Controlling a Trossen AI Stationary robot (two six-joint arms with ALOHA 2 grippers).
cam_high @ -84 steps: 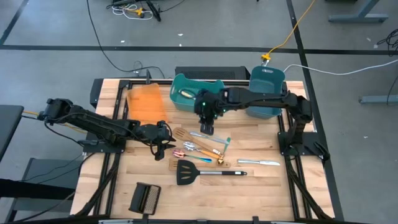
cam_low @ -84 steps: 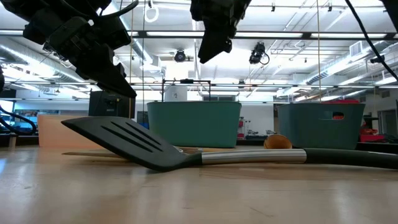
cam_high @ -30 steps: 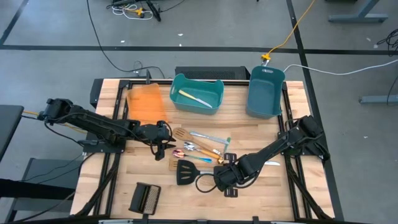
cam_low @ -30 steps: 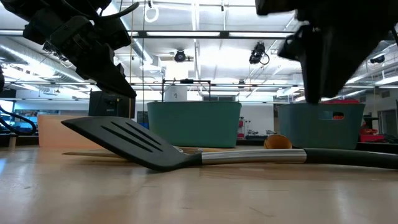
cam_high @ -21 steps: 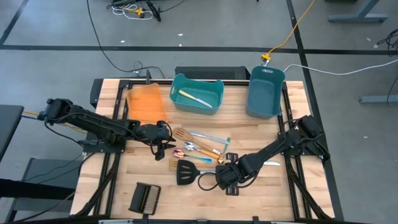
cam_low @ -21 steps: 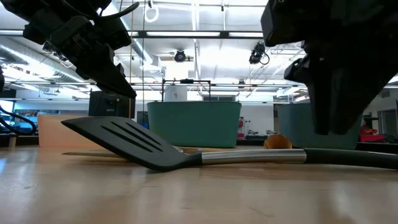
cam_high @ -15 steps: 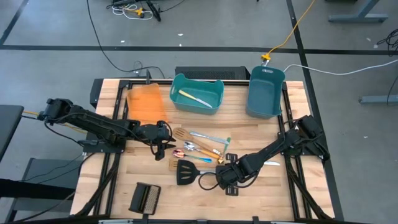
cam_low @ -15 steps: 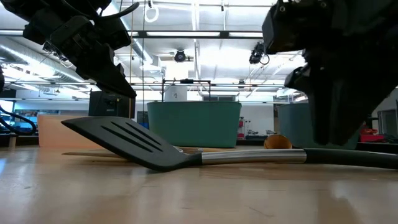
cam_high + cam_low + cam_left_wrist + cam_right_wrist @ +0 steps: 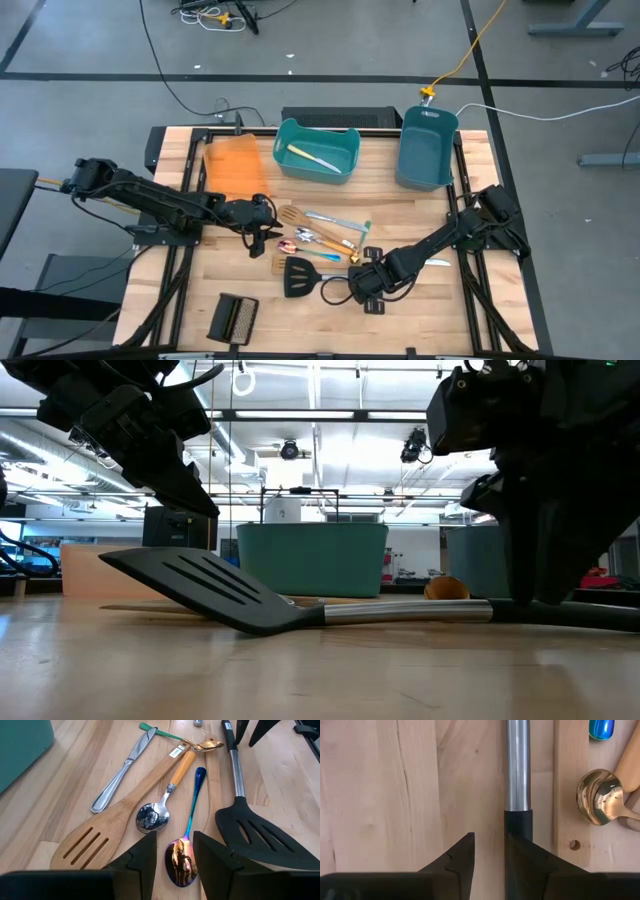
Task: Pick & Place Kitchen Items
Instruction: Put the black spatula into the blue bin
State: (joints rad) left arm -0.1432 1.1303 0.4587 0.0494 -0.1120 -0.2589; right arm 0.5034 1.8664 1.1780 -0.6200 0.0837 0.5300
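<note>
The black slotted spatula (image 9: 298,277) lies flat near the table's middle, its steel-and-black handle (image 9: 518,780) running toward the right. My right gripper (image 9: 490,839) hangs over that handle, pointing down, open by a narrow gap; in the low view its fingers (image 9: 545,585) reach down to handle height. My left gripper (image 9: 262,240) hovers open above the left end of a cluster of utensils. That cluster is a wooden slotted spatula (image 9: 115,820), spoons (image 9: 181,855) and a table knife (image 9: 117,775). One more knife (image 9: 312,158) lies in the teal bin (image 9: 346,137). My right gripper comes at the spatula's handle from above, where the steel shaft meets the black grip (image 9: 519,822). One finger (image 9: 530,860) stands over the grip and the other over bare wood beside it. Whether that finger touches the grip I cannot tell.
A second teal bin (image 9: 427,150) stands at the far right and an orange bin (image 9: 235,168) at the far left. A black ribbed block (image 9: 232,318) lies near the front left. Another knife (image 9: 418,261) lies to the right of my right gripper. Bare wood lies along the near edge.
My right gripper has come down over the black spatula's handle, its fingers sinking to handle height in the low view. The spatula and the other utensils lie where they were.
</note>
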